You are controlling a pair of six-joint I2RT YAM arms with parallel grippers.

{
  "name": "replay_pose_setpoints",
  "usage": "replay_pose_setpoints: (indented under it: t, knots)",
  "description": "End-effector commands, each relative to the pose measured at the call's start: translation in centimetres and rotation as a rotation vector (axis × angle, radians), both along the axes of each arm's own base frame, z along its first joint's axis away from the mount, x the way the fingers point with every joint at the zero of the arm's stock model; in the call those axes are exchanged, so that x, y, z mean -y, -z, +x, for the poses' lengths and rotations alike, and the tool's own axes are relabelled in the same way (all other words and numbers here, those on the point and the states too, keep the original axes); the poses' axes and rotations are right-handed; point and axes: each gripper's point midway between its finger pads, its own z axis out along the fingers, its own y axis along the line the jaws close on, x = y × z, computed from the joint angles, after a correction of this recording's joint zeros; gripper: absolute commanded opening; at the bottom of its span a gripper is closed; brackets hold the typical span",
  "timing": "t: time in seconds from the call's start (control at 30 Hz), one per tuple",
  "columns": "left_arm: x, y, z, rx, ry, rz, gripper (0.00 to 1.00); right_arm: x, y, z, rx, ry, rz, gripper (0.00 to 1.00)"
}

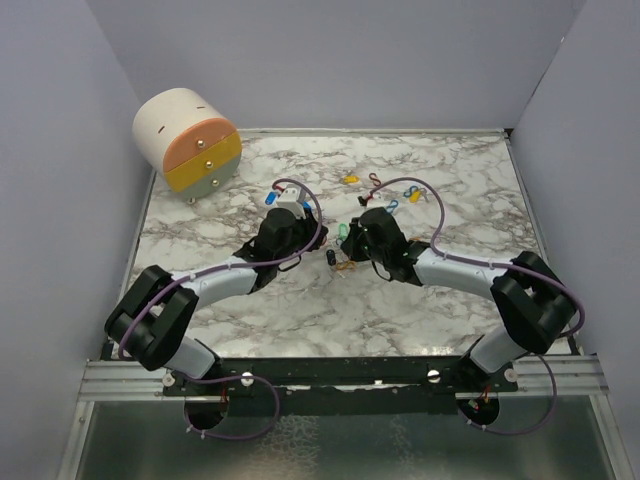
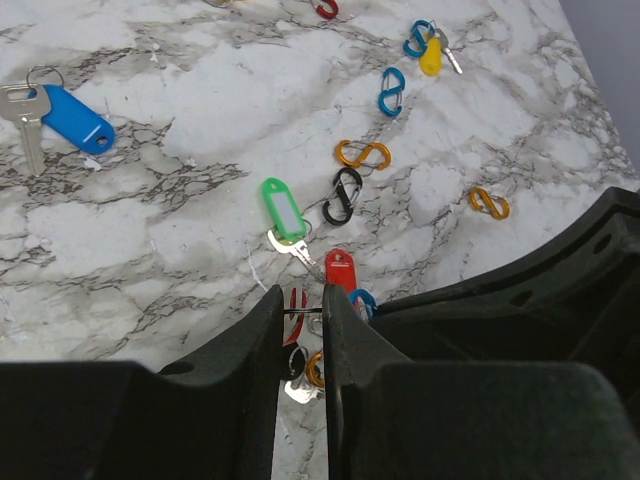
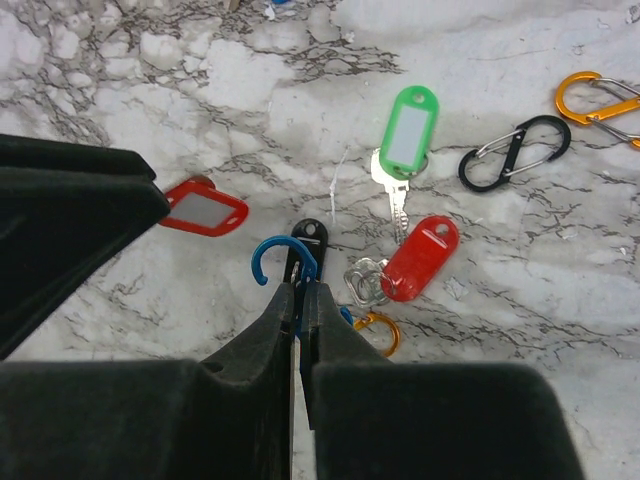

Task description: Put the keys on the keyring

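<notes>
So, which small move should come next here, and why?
Probably move the left gripper so its red tag nears the hook of the blue clip. The right gripper pinches that clip, hook sticking out, and a gap separates tag and hook.

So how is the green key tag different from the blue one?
The green key tag shows a pale label window; the blue key tag looks solid blue. The green one lies beside a black clip; the blue one lies alone, far off to the side. The green tag's key sticks out from its end; the blue tag's key angles away from its ring end. Both lie flat on the marble table, each with a silver key.
</notes>
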Motion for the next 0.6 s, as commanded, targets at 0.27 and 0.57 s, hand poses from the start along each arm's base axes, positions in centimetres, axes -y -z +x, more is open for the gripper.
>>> replay_pose_setpoints:
  t: [0.27, 0.57]
  knots:
    - [1.4, -2.6, -0.6, 0.047, 0.020, -0.127, 0.08, -1.8, -1.9, 2.1, -0.021, 0.045, 0.179, 0.01]
    - [2.1, -2.2, -0.7, 0.040, 0.035, -0.136, 0.08, -1.5, -3.0, 2.9, 0.000, 0.065, 0.231, 0.01]
